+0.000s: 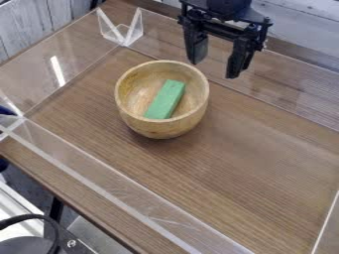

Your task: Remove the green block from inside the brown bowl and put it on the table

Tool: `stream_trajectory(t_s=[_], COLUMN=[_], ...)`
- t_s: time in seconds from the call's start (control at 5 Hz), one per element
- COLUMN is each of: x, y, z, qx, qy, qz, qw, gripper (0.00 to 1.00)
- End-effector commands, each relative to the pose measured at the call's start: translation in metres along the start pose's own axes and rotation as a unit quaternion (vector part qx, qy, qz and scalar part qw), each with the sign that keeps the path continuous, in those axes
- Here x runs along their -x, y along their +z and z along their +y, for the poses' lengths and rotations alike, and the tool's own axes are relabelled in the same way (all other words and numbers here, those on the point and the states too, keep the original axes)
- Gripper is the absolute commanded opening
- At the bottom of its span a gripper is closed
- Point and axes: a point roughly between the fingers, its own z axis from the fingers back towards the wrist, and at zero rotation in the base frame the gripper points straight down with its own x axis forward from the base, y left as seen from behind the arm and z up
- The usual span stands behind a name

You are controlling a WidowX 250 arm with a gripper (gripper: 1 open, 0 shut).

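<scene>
The gripper [219, 62] hangs above the counter [252, 149], pointing down, its two dark fingers [195, 48] spread wide with nothing between them. It is up and to the right of the bowl [162, 97], close to the bowl's far rim but clear of it and touching nothing.

The bowl sits upright on the counter, roughly mid-way across. The block [167, 98] lies inside the bowl, slanted across the pale floor, one end toward the far rim and the other toward the near rim. It looks to be resting loose, fully below the rim line or nearly so.

Beyond the bowl, toward the far left corner, a clear acrylic wall [122, 28] edges the counter; another clear wall runs along the near side of the bowl.

As for progress, nothing of the task seems done: the block is still in the bowl and not grasped. What is left is the whole job, by my reading: bring the gripper over the bowl, lower it in, close on the block, lift it out, and set it down on bare counter beside the bowl.
</scene>
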Motion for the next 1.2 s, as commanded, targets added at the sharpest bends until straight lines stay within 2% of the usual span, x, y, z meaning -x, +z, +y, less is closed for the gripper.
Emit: stream_trajectory(t_s=[0.0,0.2,0.6,1.0], x=[0.003,0.012,0.017,0.001], y=[-0.006,-0.015,-0.025,-0.042], z=[0.011,0.025,0.06,0.072], qx=[-0.005,-0.011,-0.012,-0.005], qy=[0.008,0.016,0.043,0.057], qz=[0.006,0.015,0.009,0.009], qw=[0.9999,0.9997,0.9989,0.9983], gripper=[1.0,1.0,1.0,1.0])
